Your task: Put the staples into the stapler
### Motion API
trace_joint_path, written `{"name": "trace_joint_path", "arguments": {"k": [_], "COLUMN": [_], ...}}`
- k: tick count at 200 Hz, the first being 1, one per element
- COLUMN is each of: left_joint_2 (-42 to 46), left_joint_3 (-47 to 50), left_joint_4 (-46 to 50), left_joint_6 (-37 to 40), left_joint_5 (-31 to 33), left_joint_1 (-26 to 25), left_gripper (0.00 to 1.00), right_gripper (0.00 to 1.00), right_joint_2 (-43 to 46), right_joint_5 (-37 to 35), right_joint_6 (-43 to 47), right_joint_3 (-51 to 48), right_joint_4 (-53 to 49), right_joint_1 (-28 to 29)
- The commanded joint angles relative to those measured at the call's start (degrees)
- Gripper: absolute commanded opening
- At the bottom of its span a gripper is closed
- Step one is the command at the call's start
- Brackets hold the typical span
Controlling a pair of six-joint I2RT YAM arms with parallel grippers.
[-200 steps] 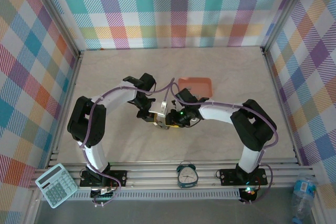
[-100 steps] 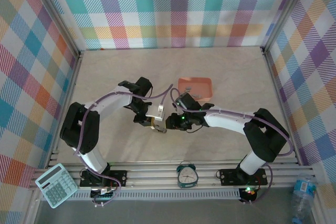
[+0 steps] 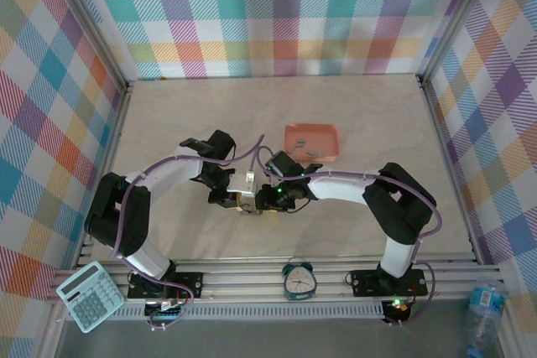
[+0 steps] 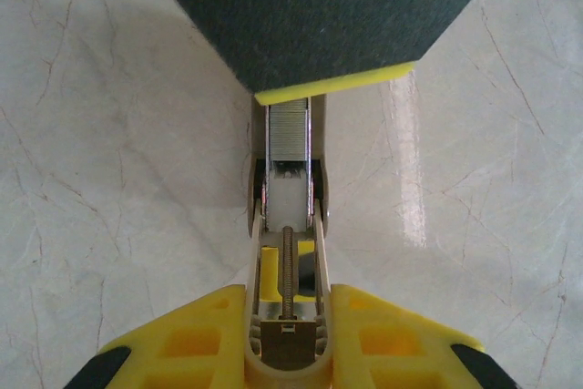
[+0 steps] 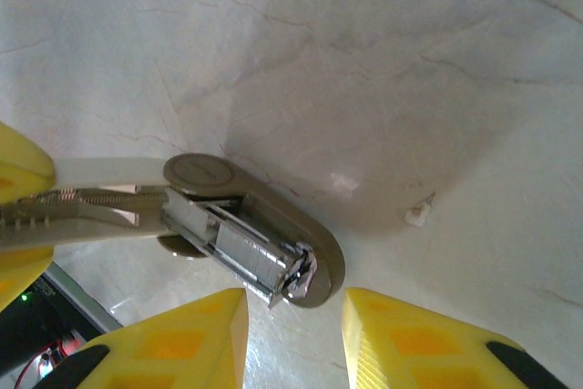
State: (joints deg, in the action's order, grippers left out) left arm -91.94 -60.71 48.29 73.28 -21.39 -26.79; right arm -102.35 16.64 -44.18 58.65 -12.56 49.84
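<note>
The left gripper is clamped on the rear end of the stapler, one yellow finger on each side of the beige body. The stapler is held above the table with its top swung away, so the magazine channel is exposed. A strip of staples sits in the front part of that channel, with the white pusher and its spring rod just behind it.

In the right wrist view, the right gripper hangs beside the stapler's nose with its jaws apart, holding nothing. The grey staple strip lies in the channel at the nose end, just above the gap between the fingers. A small white scrap lies on the table near the nose, apart from it.

From above, both grippers meet at the stapler near the middle of the table's near half. An orange tray sits just beyond the right arm's wrist. A few small grey bits in it may be more staples, but they are too small to tell.
</note>
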Motion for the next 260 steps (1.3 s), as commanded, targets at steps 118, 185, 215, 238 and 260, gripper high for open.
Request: {"name": "trace_joint_path", "arguments": {"k": [118, 185, 215, 238, 260], "left_joint_2": [-1.5, -6.7, -6.5, -4.9, -3.4], "left_joint_3": [-4.8, -11.4, -12.0, -10.1, -7.9], "left_joint_4": [3.7, 7.9, 6.4, 3.7, 1.6], "left_joint_6": [-1.0, -3.3, -5.7, -7.1, -7.8], "left_joint_5": [2.4, 5.5, 3.2, 3.1, 2.6], "left_joint_1": [-2.3, -7.8, -9.1, -9.0, -8.9], "left_gripper": [0.13, 0.16, 0.23, 0.29, 0.32], "right_gripper": [0.26, 0.26, 0.25, 0.25, 0.25], "right_joint_2": [-6.5, -6.5, -6.5, -6.2, -6.5], "right_joint_5": [3.9, 3.9, 3.8, 3.4, 3.4], "right_joint_6": [-1.0, -1.2, -1.1, -1.2, -0.8], "right_joint_3": [2.8, 2.5, 2.3, 2.3, 2.8], "right_joint_4": [-0.2, 0.3, 0.2, -0.2, -0.5], "right_joint_1": [-1.1, -1.2, -1.2, -1.2, -1.1]}}
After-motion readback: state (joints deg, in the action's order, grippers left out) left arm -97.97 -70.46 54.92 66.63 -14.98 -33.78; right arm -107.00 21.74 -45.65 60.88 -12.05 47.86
